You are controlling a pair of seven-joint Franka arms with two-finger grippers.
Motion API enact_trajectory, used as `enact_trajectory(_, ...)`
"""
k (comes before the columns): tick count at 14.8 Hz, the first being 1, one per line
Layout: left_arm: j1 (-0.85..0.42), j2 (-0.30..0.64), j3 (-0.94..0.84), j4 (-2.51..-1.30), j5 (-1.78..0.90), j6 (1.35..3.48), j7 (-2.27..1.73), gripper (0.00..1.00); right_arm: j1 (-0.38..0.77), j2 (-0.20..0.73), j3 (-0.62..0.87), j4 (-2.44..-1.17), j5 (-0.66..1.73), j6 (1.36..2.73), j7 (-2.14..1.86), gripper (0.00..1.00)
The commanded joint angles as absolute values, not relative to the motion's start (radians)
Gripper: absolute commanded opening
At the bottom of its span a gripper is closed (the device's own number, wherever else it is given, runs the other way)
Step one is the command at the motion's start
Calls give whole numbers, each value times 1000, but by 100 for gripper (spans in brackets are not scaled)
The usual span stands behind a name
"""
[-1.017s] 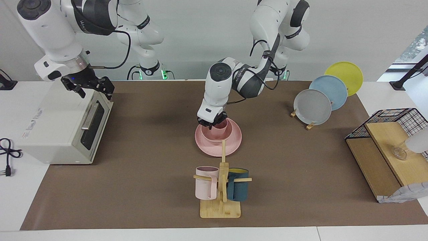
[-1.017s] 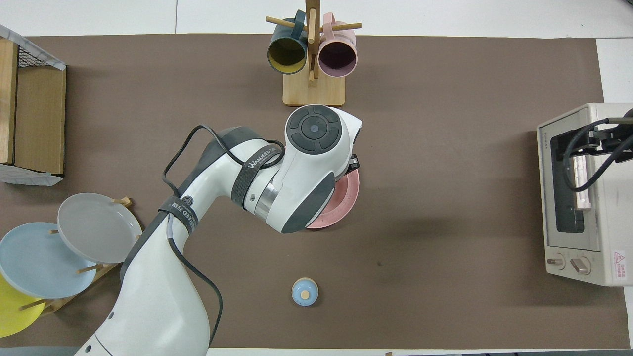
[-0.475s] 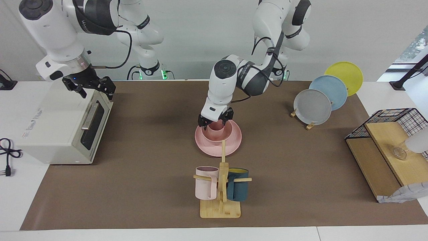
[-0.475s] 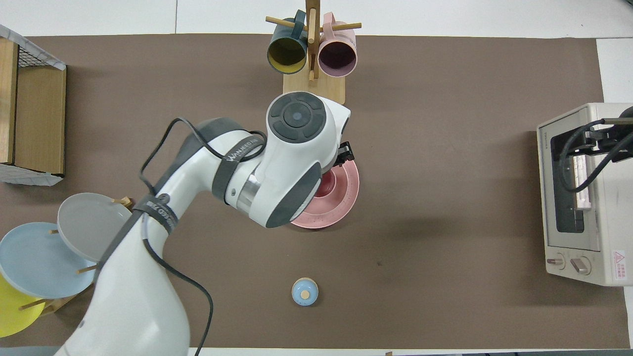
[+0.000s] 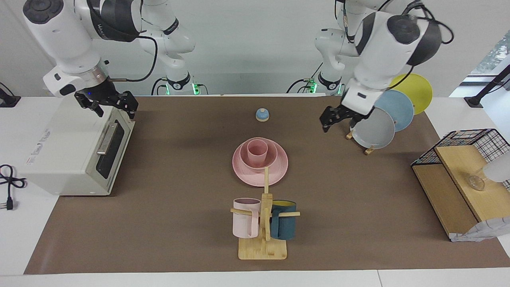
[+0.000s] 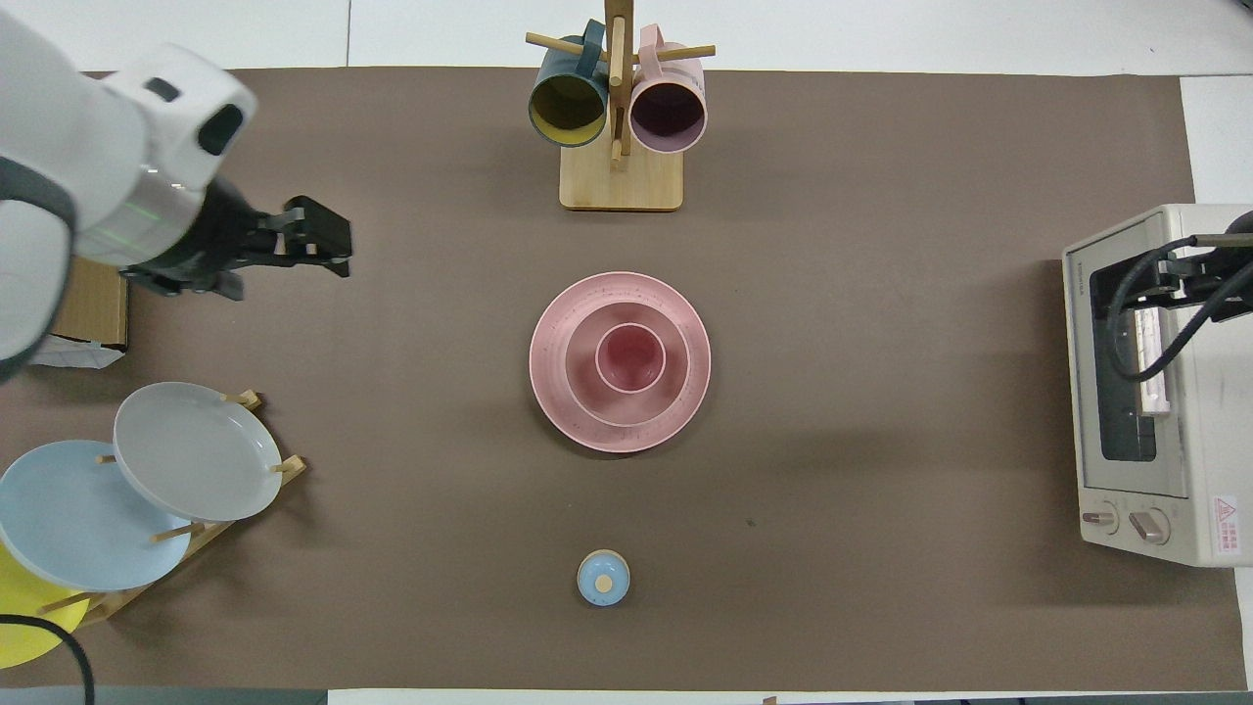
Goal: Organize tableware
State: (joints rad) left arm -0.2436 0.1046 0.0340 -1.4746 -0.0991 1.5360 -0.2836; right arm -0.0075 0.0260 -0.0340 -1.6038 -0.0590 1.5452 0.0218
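The pink plate (image 5: 275, 172) lies on the brown mat at the middle of the table. The pink bowl (image 5: 242, 158) sits on it, and the pink cup (image 5: 257, 151) stands upright in the bowl. The overhead view shows the plate (image 6: 690, 406), bowl (image 6: 582, 382) and cup (image 6: 630, 357) nested, with nothing covering them. My left gripper (image 5: 334, 117) is open and empty in the air over the mat beside the plate rack; it also shows in the overhead view (image 6: 328, 243). My right gripper (image 5: 106, 104) waits open over the toaster oven.
A wooden mug tree (image 5: 263, 239) with a pale pink and a teal mug stands farther from the robots than the plate. A small blue bell (image 5: 261, 114) is nearer. The plate rack (image 5: 372, 127), wire shelf (image 5: 458, 179) and toaster oven (image 5: 71, 151) stand at the table's ends.
My left gripper let go of the cup in the bowl, rose and swung away toward the left arm's end of the table. The right arm has not moved.
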Motion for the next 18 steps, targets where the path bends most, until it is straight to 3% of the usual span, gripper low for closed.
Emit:
enact_trajectory(1, -125, 32, 18, -1523, -91, 1476, -132, 100, -23, 12, -26, -1614, -41, 1537, -3, 100)
enact_trajectory(6, -95, -63, 18, -1650, -44, 1460, -89, 100, -23, 12, -26, -1614, -43, 1537, -3, 100)
enact_trajectory(18, -92, -57, -14, -1605, -46, 1417, -115, 100, -23, 12, -26, -1615, -43, 1537, -3, 100)
